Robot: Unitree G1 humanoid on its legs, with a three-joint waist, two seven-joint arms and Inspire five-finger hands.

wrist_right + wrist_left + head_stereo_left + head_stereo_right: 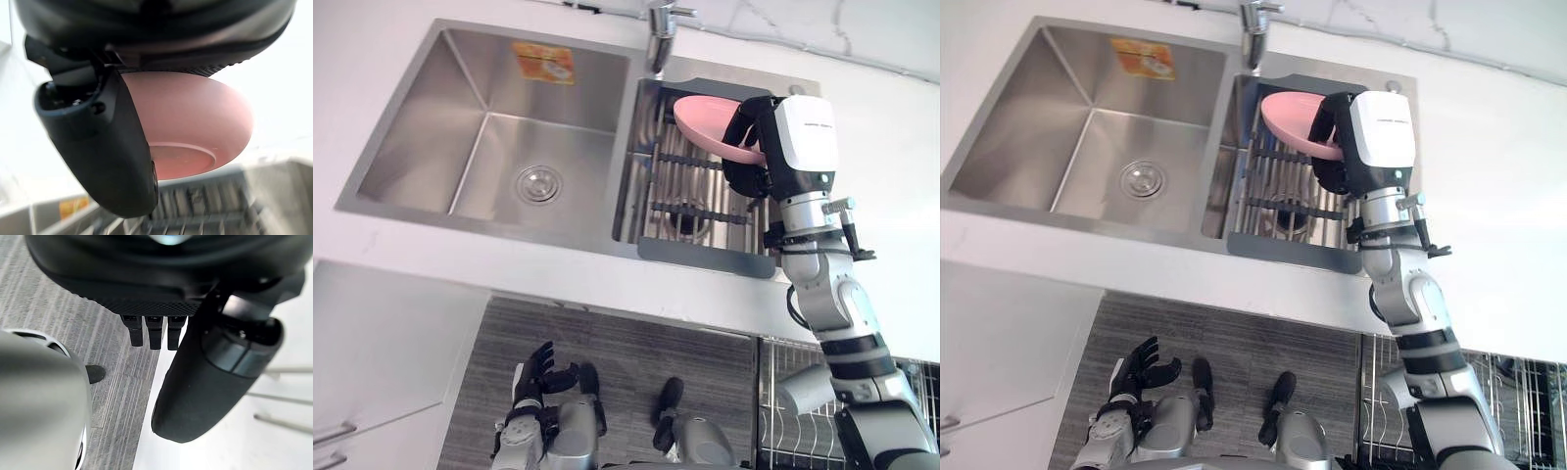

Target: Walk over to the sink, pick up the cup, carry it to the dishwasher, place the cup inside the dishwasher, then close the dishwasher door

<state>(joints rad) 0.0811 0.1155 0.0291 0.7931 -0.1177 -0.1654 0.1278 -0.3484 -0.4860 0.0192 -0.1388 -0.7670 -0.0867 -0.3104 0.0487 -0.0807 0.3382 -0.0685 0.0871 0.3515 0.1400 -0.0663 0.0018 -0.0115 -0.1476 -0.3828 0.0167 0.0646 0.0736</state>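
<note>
One smooth pink bowl (702, 122) in right hand (745, 164) over steel rack (677, 188)

The right hand (161, 34) holds a pink bowl (195, 112) tipped on its side, so the rounded underside and its shallow foot ring face the camera. The dark thumb (105, 147) lies across the bowl's outer wall and overlaps the edge of the foot ring, while the palm closes in over the bowl's upper side. Past them lie the dark bars of a drying rack (205, 205) set in the steel sink (288, 181), with an orange sticker (72, 208) on the neighbouring basin wall.
</note>
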